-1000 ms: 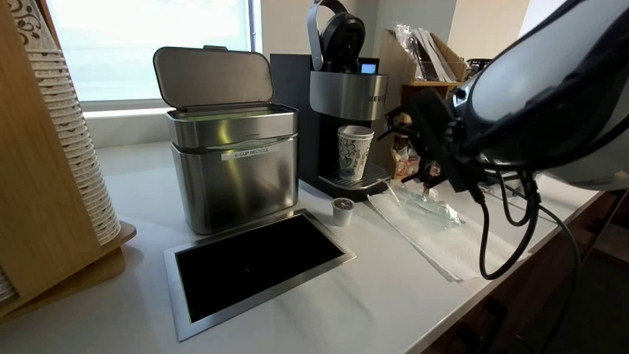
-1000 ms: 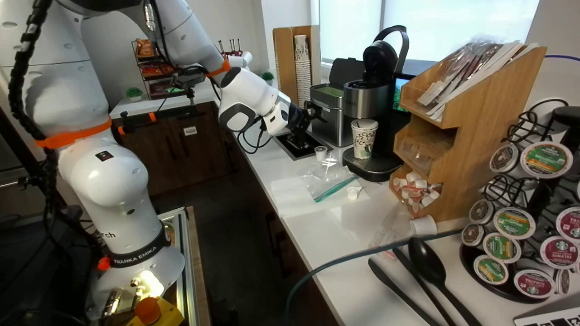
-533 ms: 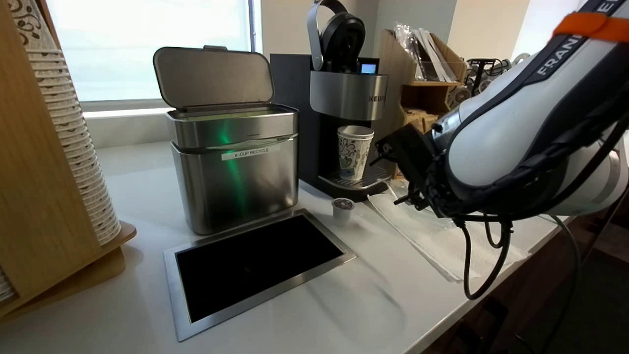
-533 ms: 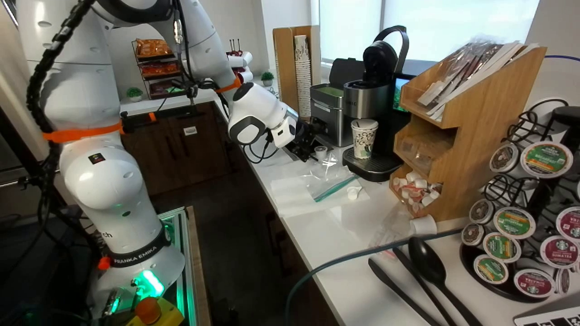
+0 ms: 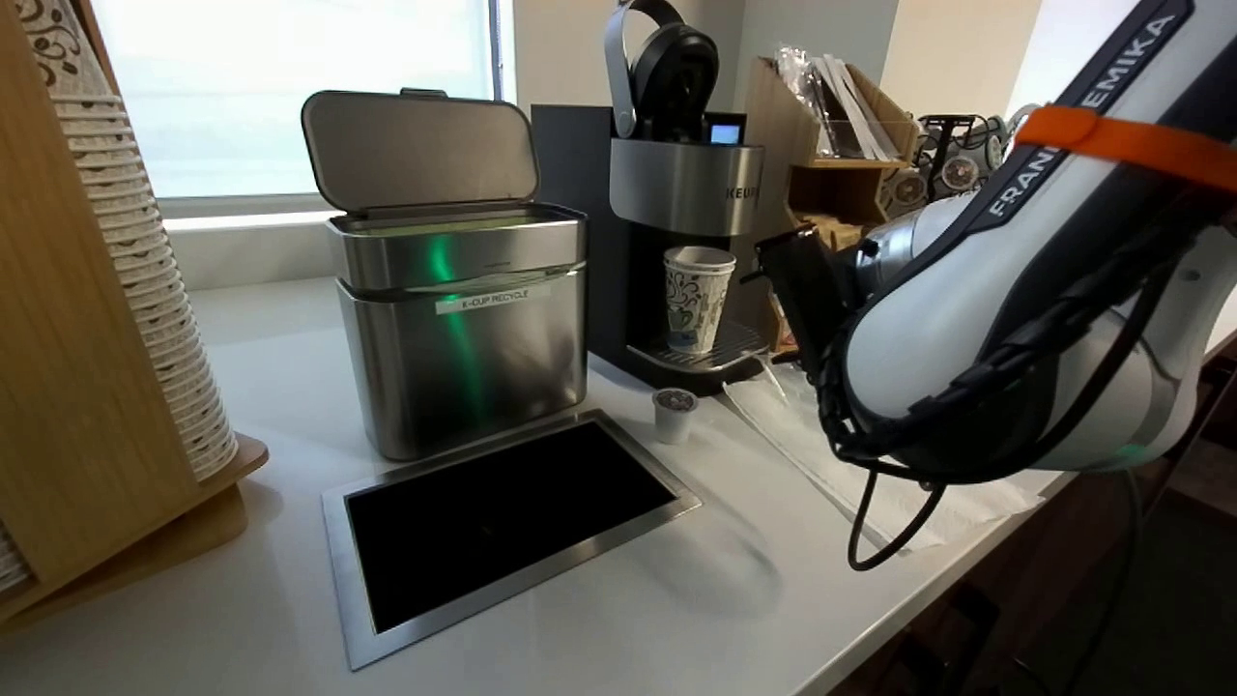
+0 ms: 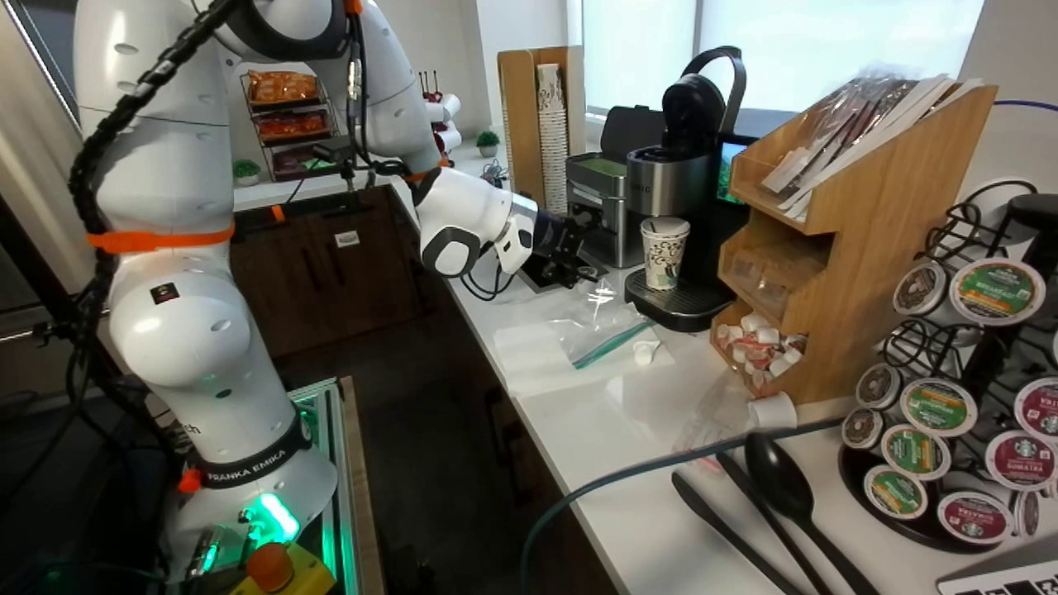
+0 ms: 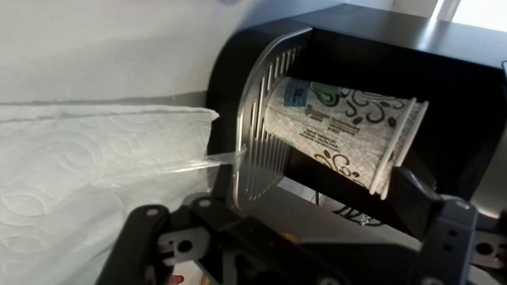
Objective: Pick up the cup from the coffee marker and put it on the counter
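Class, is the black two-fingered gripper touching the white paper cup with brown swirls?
Apart. In an exterior view, a strip of background plainly shows between the open black two-fingered gripper and the swirl-patterned white paper cup.

Can't read the small print on the cup (image 7: pixel 336 130) in the wrist view, way too soft, or follow the machine (image 7: pixel 380 29) past the right edge there. Can hardly pick the dark gripper (image 6: pixel 594 249) out from the bin (image 6: pixel 613 186) in an exterior view, or see much of the pod (image 6: pixel 588 271) behind it. Also got the arm (image 5: pixel 966 300) cut off in both exterior views.
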{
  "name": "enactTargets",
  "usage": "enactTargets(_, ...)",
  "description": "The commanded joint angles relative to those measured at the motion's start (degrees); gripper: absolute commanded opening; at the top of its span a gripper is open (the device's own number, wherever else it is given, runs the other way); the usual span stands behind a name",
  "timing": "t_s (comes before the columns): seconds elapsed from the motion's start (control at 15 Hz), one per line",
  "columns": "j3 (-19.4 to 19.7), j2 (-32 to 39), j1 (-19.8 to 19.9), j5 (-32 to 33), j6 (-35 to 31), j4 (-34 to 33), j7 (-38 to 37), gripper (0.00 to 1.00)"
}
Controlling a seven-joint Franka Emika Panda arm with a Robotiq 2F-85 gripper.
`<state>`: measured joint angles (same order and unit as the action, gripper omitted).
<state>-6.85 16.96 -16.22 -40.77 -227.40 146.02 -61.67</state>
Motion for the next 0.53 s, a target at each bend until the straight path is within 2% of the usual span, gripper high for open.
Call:
enactTargets(0.0,-1.7,4.28,2.31,-0.57,-5.11,-3.66,-1.76,1.0)
enactTargets(0.47,-3.66,9.37,4.12,1.51,-3.65,-11.61,-2.0,1.0)
